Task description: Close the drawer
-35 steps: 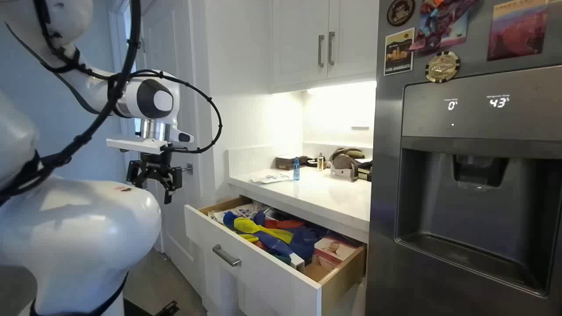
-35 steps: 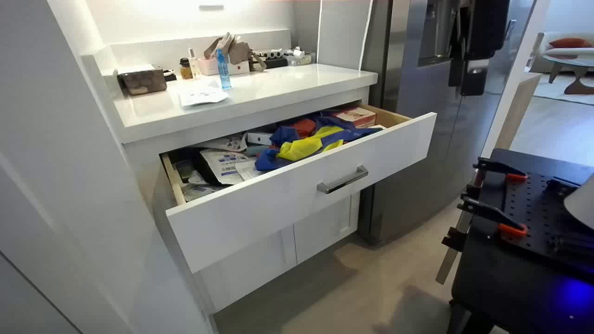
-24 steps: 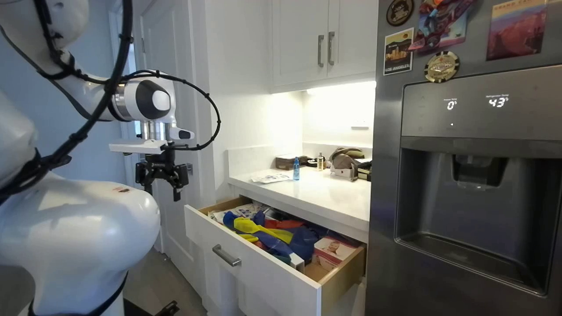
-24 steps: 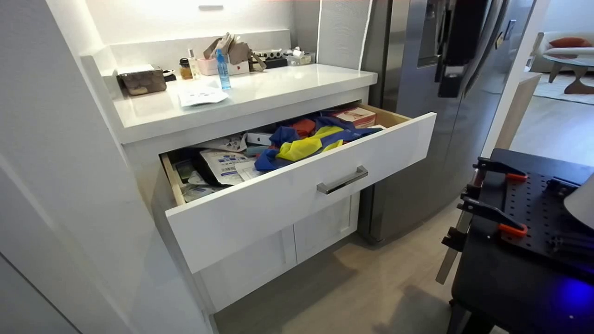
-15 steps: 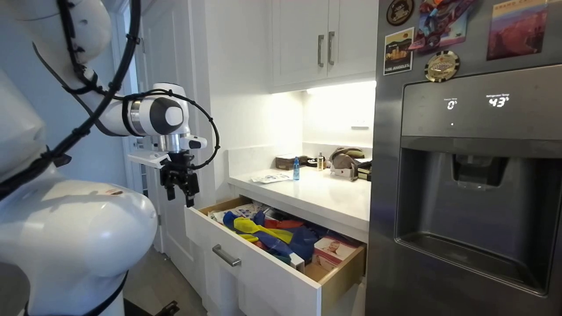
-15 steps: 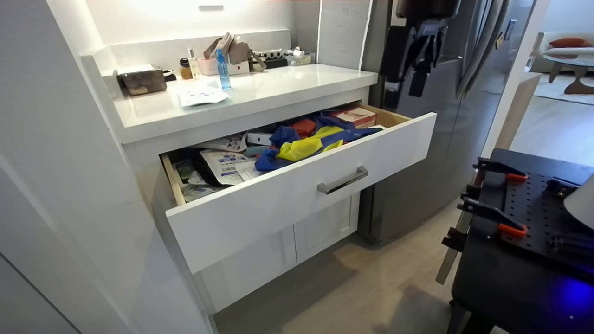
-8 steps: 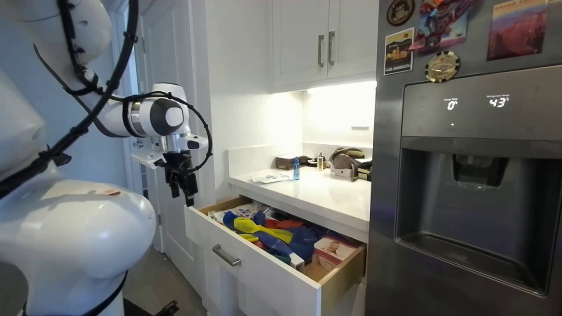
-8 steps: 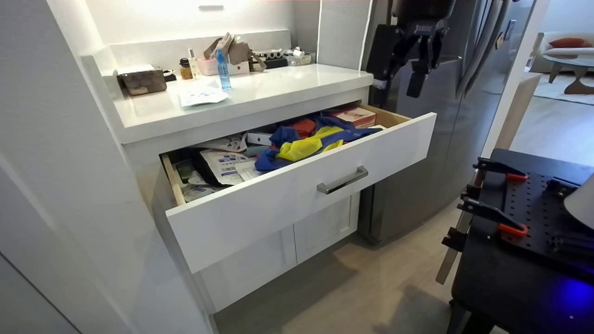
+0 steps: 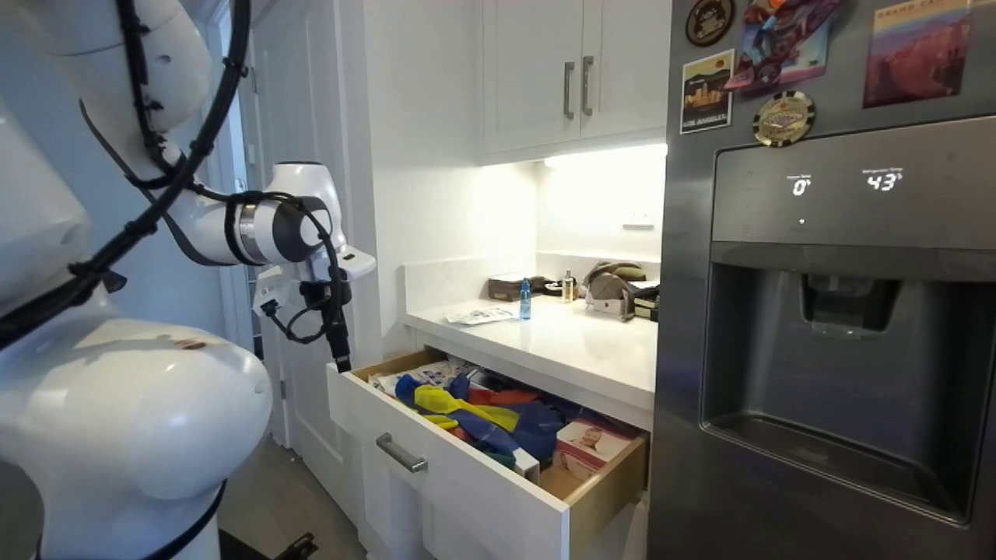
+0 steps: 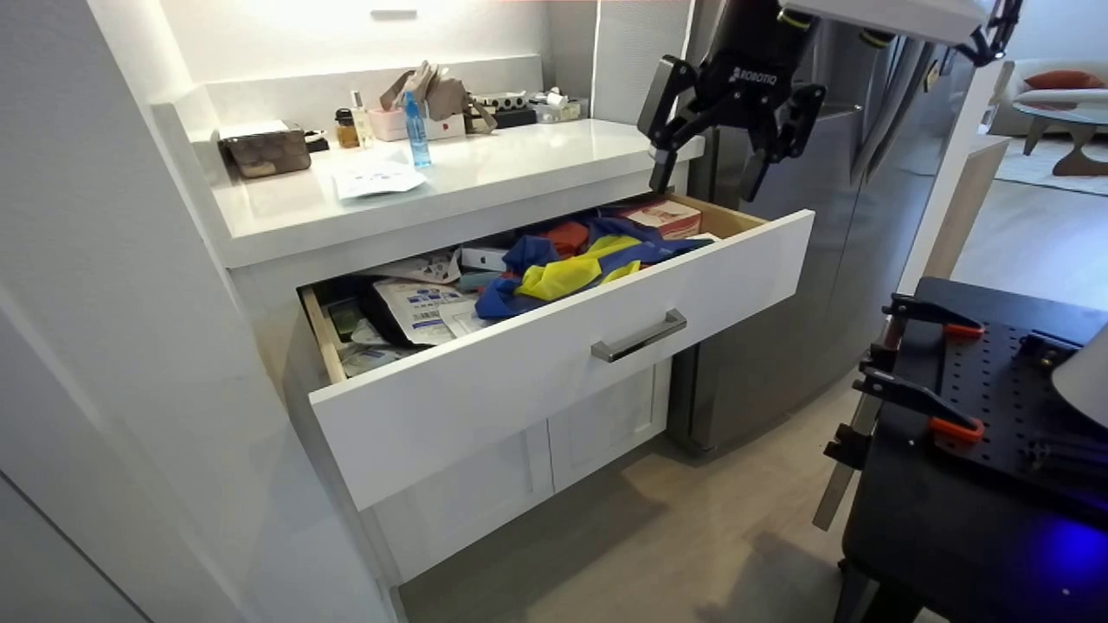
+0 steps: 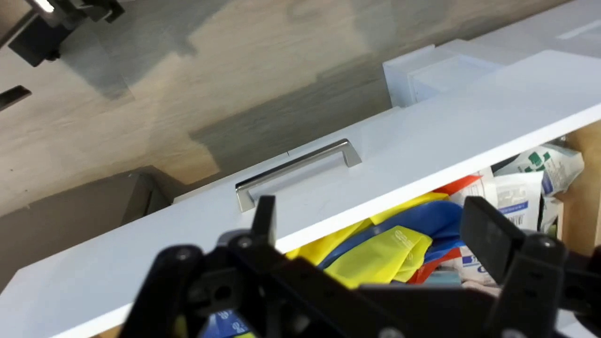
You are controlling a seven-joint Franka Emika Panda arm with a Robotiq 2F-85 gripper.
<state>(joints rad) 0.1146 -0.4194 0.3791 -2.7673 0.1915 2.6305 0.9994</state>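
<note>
One wide white drawer (image 10: 485, 389) stands open under the countertop (image 10: 554, 160), metal bar handle (image 10: 641, 338) on its front, light wooden sides showing. Contents: blue and yellow fabric (image 10: 563, 279) mid-drawer, white packets (image 10: 420, 307) toward the wall-side end, red-and-white box (image 10: 666, 216) toward the refrigerator end. Gripper (image 10: 706, 180) hangs above the drawer's level, near its front panel (image 9: 482, 498), fingers (image 11: 490, 234) spread apart and aimed downward. Wrist view looks down on the drawer: panel's top edge runs diagonally across, handle showing just past one fingertip, fabric visible in the gap between fingers. In an exterior view, gripper's lowest part overlaps the drawer corner nearest the white door (image 9: 299, 93); whether they touch, cannot tell. White arm (image 9: 140, 412) reaches in from the front-panel side. Further out: blue bottle (image 10: 416, 130) and flat white packet (image 10: 376, 177) on the countertop; upper cabinet (image 9: 521, 70) over it; steel refrigerator (image 9: 685, 327) just beside the drawer, display (image 9: 844, 187) lit, pictures (image 9: 706, 89) stuck on its front; lower cabinet doors (image 10: 597, 433) under the drawer; black table (image 10: 917, 510) with orange-ended clamps (image 10: 909, 396), well apart from the drawer front
</note>
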